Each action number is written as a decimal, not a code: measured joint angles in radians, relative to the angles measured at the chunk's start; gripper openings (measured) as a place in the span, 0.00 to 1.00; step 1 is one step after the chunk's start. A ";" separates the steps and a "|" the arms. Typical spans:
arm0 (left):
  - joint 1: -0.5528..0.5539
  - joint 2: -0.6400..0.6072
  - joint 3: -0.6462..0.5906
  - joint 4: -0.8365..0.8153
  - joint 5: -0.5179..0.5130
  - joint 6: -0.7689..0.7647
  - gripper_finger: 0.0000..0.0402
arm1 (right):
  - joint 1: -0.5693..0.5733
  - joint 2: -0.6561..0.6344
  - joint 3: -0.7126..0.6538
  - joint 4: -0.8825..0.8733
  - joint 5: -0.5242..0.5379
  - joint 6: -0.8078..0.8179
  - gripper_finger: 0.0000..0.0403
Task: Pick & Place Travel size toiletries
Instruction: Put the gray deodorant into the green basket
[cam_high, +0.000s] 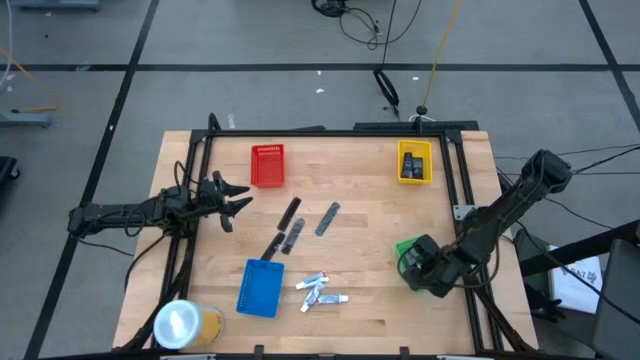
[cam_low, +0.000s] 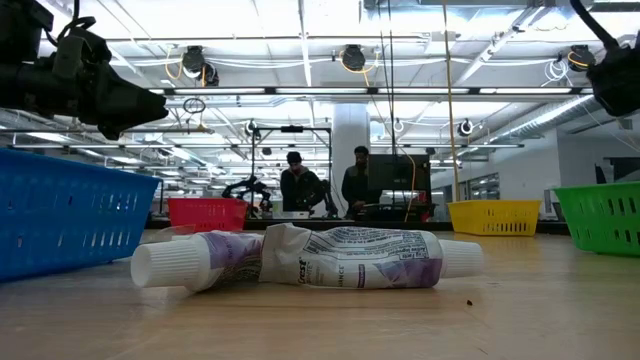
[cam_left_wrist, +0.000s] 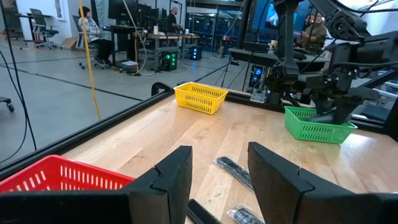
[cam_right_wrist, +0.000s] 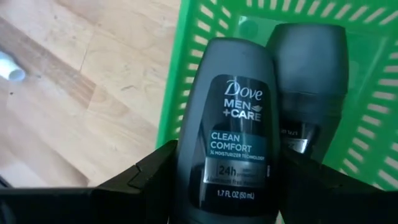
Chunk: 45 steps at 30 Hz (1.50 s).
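My right gripper (cam_high: 420, 264) is over the green basket (cam_right_wrist: 186, 74) at the table's right and is shut on a dark-grey deodorant bottle (cam_right_wrist: 236, 112). A second dark bottle (cam_right_wrist: 308, 81) sits inside that basket. White toothpaste tubes (cam_high: 320, 290) lie on the wood near the front edge. Slim dark sticks (cam_high: 290, 228) lie at the table's middle. My left gripper (cam_left_wrist: 219, 158) waits open and level at the table's left, with nothing between its fingers. My right gripper pinches the deodorant bottle between its two fingers, one on each narrow side (cam_right_wrist: 185, 180) at the end where the label's small print stands. The fingers slant steeply down from above. The bottle points away from the fingers, over the basket's rim; whether it touches the basket I cannot tell.
A blue tray (cam_high: 261, 287) stands beside the tubes, a red tray (cam_high: 267, 165) at the far left and a yellow tray (cam_high: 414, 162) at the far right. A yellowish roll (cam_high: 185, 325) stands at the near left corner. A black frame (cam_high: 330, 131) borders the table.
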 joint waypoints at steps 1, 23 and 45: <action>0.000 0.000 0.000 0.000 0.000 0.000 0.38 | -0.004 0.005 0.001 0.000 0.000 -0.001 0.53; 0.000 0.000 0.000 0.000 0.000 0.000 0.38 | -0.059 0.049 -0.054 0.085 -0.007 -0.074 0.57; 0.000 0.000 0.000 0.000 0.000 0.000 0.38 | -0.096 -0.110 -0.080 0.097 -0.084 -0.160 0.58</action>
